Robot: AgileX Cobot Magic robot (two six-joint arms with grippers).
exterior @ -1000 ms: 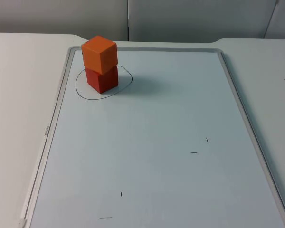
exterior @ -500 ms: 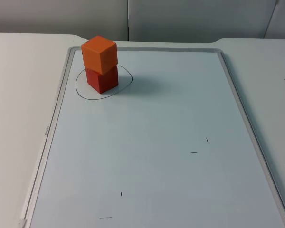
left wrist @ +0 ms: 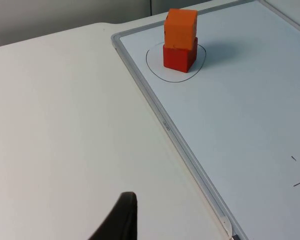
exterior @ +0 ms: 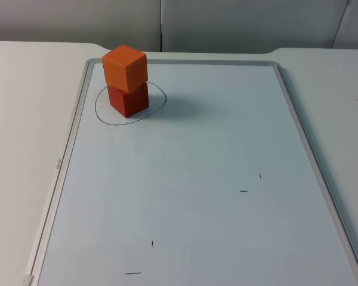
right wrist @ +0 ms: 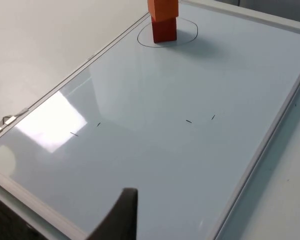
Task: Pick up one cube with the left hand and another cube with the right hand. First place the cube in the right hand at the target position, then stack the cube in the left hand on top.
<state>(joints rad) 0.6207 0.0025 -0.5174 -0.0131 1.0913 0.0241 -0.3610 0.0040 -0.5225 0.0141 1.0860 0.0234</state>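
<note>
A matte white desk (exterior: 24,119) runs back to a grey partition wall (exterior: 77,21) with a dark vertical seam between its panels. On the desk lies a glossy pale whiteboard with a grey metal frame (exterior: 197,167), reflecting a bright patch of overhead light in the right wrist view.

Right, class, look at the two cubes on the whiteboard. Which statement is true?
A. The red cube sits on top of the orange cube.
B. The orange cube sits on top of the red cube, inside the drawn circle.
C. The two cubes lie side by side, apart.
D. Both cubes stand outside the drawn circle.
B: the orange cube rests on the red cube, which stands inside the drawn circle on the whiteboard.
</note>
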